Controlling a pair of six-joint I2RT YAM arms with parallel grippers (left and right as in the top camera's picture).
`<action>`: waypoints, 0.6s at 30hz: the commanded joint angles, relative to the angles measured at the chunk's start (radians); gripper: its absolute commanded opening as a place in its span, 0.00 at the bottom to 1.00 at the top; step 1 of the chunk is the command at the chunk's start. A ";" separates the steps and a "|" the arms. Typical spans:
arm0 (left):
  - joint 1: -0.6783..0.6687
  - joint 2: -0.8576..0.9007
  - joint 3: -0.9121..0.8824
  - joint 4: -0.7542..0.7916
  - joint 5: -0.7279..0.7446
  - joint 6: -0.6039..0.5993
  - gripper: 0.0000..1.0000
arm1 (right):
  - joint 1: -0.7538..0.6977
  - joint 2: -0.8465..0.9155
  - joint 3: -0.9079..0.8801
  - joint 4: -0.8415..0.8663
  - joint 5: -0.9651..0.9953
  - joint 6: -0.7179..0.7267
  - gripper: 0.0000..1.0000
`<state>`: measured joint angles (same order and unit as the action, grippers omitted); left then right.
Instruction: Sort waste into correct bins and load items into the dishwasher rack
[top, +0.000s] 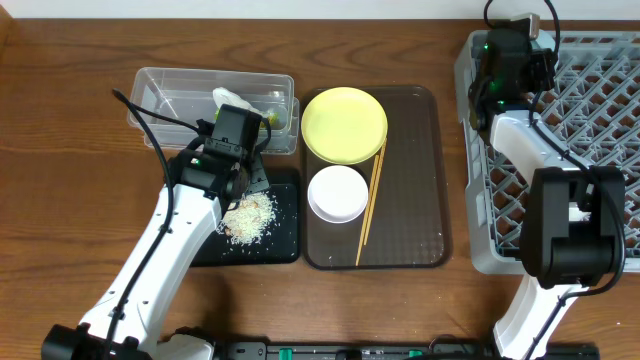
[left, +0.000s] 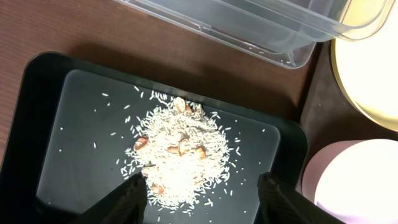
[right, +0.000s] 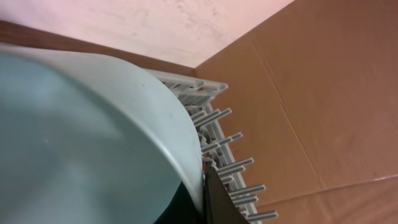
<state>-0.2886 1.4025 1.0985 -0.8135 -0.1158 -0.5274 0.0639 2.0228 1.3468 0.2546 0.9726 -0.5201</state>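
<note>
- Over the flat black rectangular tray, the left gripper hangs, fingers apart, above the pale rice-like heap of leftovers.
- At the far corner of the large grey lattice dishwasher rack, the right gripper is clamped on the rim of the light blue bowl. Loading is the step in hand, and the next move likely calls for seating the bowl between pegs before release.
- The overhead view shows the round yellow plate, white bowl and thin wooden chopsticks waiting on the brown translucent serving tray; only the right wrist view shows the held bowl.

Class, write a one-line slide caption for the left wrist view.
Left gripper, jaws open, hovers above rice leftovers on the black tray.
</note>
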 joint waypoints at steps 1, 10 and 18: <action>0.003 0.006 0.011 -0.005 -0.020 -0.010 0.60 | 0.034 0.023 -0.001 -0.042 0.069 0.067 0.01; 0.003 0.006 0.011 0.000 -0.020 -0.010 0.60 | 0.115 -0.062 -0.001 -0.388 0.059 0.362 0.01; 0.003 0.006 0.011 -0.001 -0.020 -0.009 0.61 | 0.125 -0.210 0.000 -0.713 -0.320 0.535 0.32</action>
<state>-0.2886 1.4029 1.0985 -0.8104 -0.1162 -0.5274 0.1795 1.8923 1.3468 -0.4290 0.8330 -0.0864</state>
